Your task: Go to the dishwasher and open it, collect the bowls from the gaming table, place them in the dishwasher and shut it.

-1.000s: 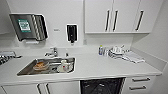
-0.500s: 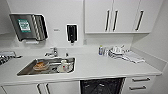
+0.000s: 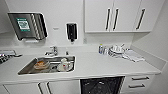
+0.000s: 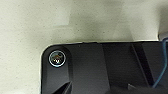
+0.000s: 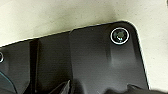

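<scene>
Directly under the white counter (image 3: 100, 65), the dishwasher (image 3: 101, 85) shows a dark open interior, between cabinet doors and white drawers (image 3: 137, 82). Left of it, the sink (image 3: 30, 68) holds dishes. Both wrist views face pale floor; finger state cannot be told

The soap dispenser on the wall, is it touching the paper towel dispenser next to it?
Apart. The head view shows a plain stretch of bare white wall between the black soap dispenser and the steel paper towel dispenser.
</scene>
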Motion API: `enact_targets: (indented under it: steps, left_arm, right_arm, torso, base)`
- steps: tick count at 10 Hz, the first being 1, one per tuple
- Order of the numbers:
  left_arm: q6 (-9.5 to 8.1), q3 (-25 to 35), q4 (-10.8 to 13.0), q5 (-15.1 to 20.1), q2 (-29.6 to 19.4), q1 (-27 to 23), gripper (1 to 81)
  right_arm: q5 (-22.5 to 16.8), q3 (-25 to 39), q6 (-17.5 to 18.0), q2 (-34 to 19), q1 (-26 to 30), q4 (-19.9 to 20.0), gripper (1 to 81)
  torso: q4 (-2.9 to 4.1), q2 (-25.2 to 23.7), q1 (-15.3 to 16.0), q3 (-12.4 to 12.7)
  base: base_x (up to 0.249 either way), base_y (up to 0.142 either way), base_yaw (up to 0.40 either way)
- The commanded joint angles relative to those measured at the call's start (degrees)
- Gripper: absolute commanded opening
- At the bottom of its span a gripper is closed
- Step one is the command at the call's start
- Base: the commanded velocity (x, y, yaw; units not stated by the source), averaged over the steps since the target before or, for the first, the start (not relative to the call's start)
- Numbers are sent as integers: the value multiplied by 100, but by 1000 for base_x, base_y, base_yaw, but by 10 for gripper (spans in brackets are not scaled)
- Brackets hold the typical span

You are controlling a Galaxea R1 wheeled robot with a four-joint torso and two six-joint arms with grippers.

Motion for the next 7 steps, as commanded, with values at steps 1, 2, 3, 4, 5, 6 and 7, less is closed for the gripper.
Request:
enact_targets:
  steps: [1, 2, 3, 4, 5, 6, 7]
  left_arm:
    - [33, -16, -21, 467, -10, -276, 811]
    - [33, -16, -21, 547, -18, -286, 811]
    - [33, -16, -21, 547, -10, -286, 811]
    - [33, -51, -29, 547, -1, -286, 811]
    - [33, -78, -21, 547, -1, -312, 811]
    - [33, -78, -29, 547, 8, -312, 811]
    - [42, -78, -29, 547, 17, -312, 811]
  right_arm:
    - [-317, -17, -12, -17, 258, 57, 811]
    - [-317, -9, -12, -17, 258, 57, 811]
    - [-317, -9, -12, -17, 258, 40, 811]
    - [-317, -9, -12, -17, 258, 40, 811]
    - [-317, -9, -13, -9, 249, 40, 811]
    - [-317, -9, -12, -9, 249, 40, 811]
    - [-308, -9, -12, -9, 249, 40, 811]
  torso:
    - [0, 547, -354, 0]
    - [0, 756, -487, 0]
    - [0, 975, -627, 0]
    - [0, 1193, -769, 0]
    - [0, 1410, -907, 249]
    - [0, 1609, -1029, 377]
    - [0, 1786, -1141, 481]
  base:
    - [0, 0, 0]
    - [0, 0, 0]
    - [0, 0, 0]
    - [0, 0, 0]
    - [0, 0, 0]
    - [0, 0, 0]
    - [0, 0, 0]
